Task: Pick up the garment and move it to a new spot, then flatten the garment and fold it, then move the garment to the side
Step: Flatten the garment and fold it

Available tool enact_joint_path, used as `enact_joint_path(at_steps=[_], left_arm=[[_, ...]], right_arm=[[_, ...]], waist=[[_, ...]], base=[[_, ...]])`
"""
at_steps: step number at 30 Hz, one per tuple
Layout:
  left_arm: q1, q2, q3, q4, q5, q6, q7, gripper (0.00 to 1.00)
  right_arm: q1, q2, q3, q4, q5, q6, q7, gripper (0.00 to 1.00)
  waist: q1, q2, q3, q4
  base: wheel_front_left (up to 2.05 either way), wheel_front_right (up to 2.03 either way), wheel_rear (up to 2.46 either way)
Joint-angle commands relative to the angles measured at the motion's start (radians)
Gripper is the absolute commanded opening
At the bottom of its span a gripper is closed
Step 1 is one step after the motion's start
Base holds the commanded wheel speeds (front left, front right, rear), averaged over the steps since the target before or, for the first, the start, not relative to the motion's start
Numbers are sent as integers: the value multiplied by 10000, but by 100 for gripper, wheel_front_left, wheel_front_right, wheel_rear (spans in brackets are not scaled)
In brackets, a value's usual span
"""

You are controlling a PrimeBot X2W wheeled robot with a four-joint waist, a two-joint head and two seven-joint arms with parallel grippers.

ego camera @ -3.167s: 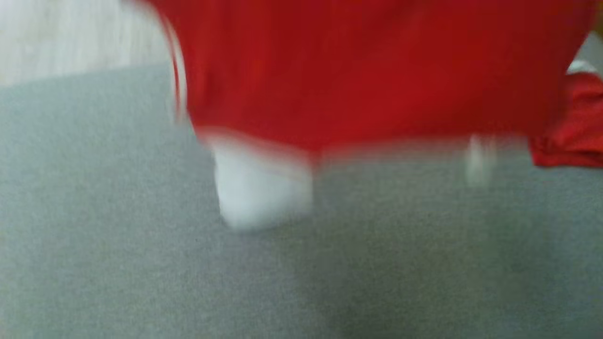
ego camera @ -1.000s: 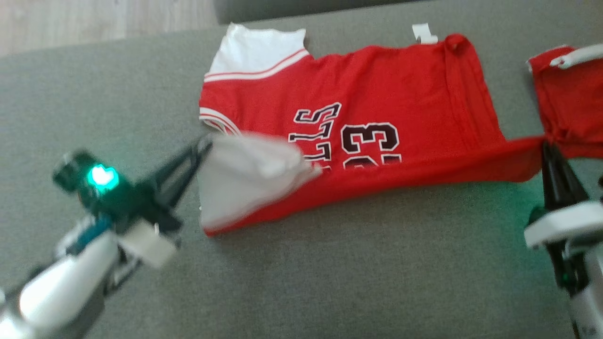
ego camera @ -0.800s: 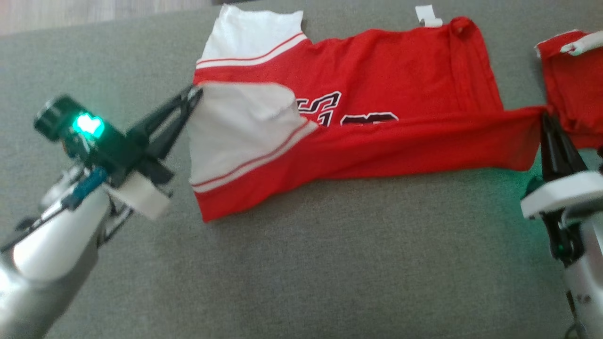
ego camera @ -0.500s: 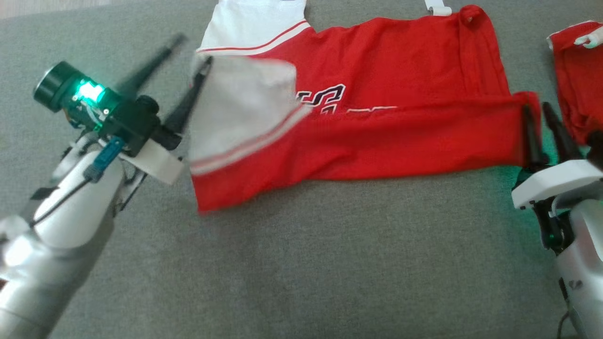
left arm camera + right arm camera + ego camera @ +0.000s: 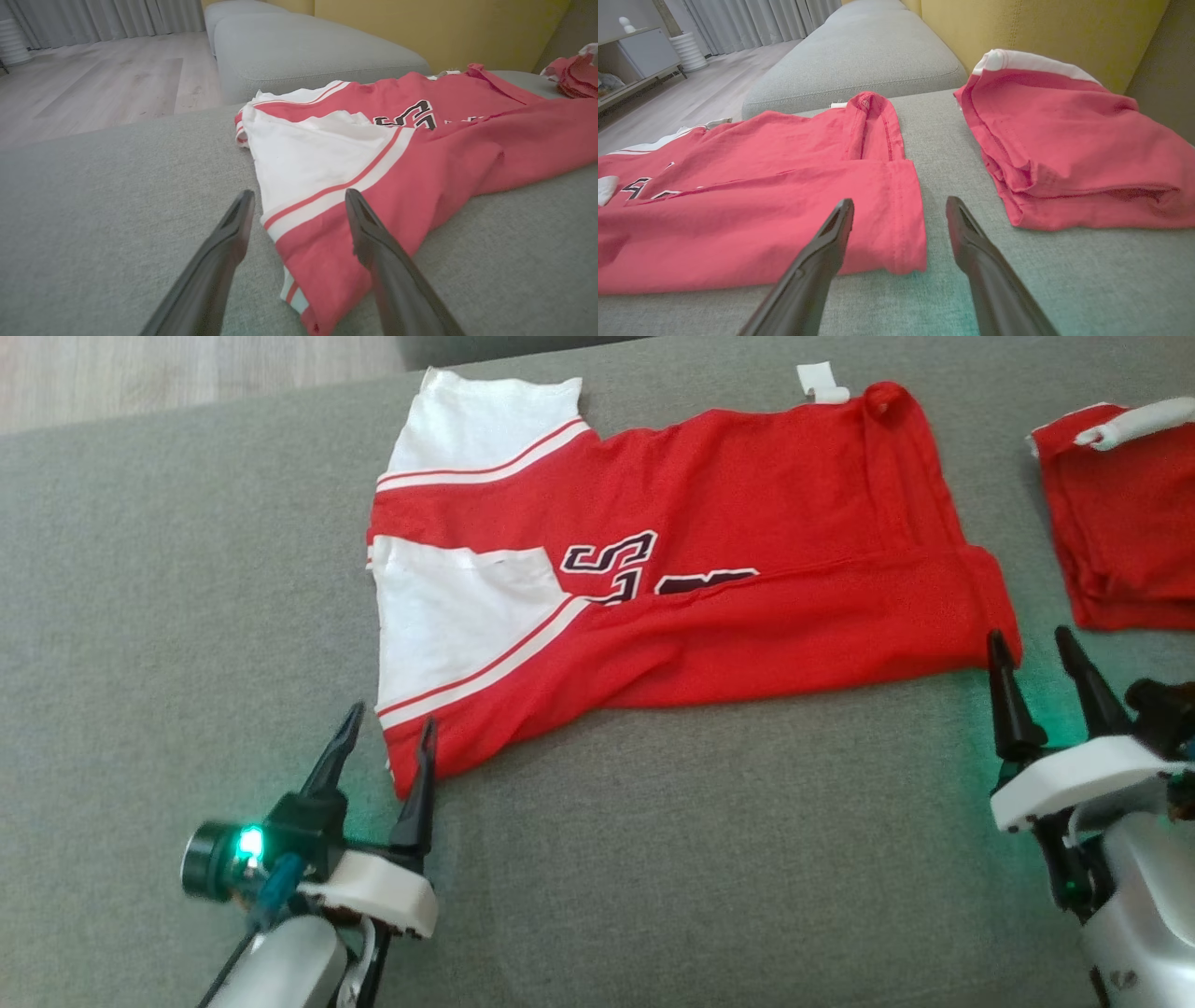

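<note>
Garment (image 5: 728, 485) half-folded, flat on grey sofa cushion (image 5: 653, 859), left claw (image 5: 393, 714) and right claw (image 5: 1028, 633) both spread, empty.

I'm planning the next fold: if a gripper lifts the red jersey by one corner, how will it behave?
Probably floppy: the red jersey lies limp and wrinkled on the sofa cushion. Lifted by one corner, it would likely drape and its folded-over near edge fall open. It looks thin, so probably light.
</note>
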Motion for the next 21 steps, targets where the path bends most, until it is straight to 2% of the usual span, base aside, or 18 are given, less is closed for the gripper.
enact_joint_path(at_steps=[1, 3, 7, 14, 15, 16, 17, 18, 19, 21], left_arm=[[-234, 97, 550, -422, -138, 225, 5, 100], [160, -10, 631, -508, -376, 455, 180, 100], [719, -213, 545, -453, -1048, 367, 1030, 100], [946, -195, 435, -138, -1407, 358, 1812, 100], [966, -201, 423, -175, -1466, 279, 1822, 92], [976, -206, 439, -223, -1505, 228, 1760, 58], [965, -193, 421, -265, -1493, 168, 1688, 36], [949, -173, 393, -309, -1481, 83, 1622, 5], [938, -169, 389, -345, -1506, 12, 1577, 0], [905, -104, 299, -395, -1499, -171, 1585, 0]], right_arm=[[65, -28, 116, -341, 85, 67, -131, 100], [183, 15, 125, -383, 85, 67, -132, 100], [315, 106, 182, -403, 44, 67, -132, 100], [351, 87, 243, -373, 58, 67, -133, 100], [363, 77, 239, -361, 69, 67, -133, 100], [376, 66, 234, -350, 83, 67, -133, 100], [394, 51, 224, -337, 99, 67, -133, 100], [415, 36, 218, -321, 119, 67, -133, 100], [439, 20, 216, -303, 146, 67, -133, 100], [483, -12, 229, -267, 194, 67, -133, 100]], waist=[[2, 0, -61, -60], [2, 0, -101, -103], [2, 0, -195, -186], [2, 0, -313, -257], [2, 0, -330, -242], [2, 0, -345, -220], [2, 0, -368, -188], [2, 0, -393, -152], [2, 0, -421, -109], [2, 0, -473, -38]], base=[[0, 0, 0], [0, 0, 0], [0, 0, 0], [0, 0, 0], [0, 0, 0], [0, 0, 0], [0, 0, 0], [0, 0, 0], [0, 0, 0], [0, 0, 0]])
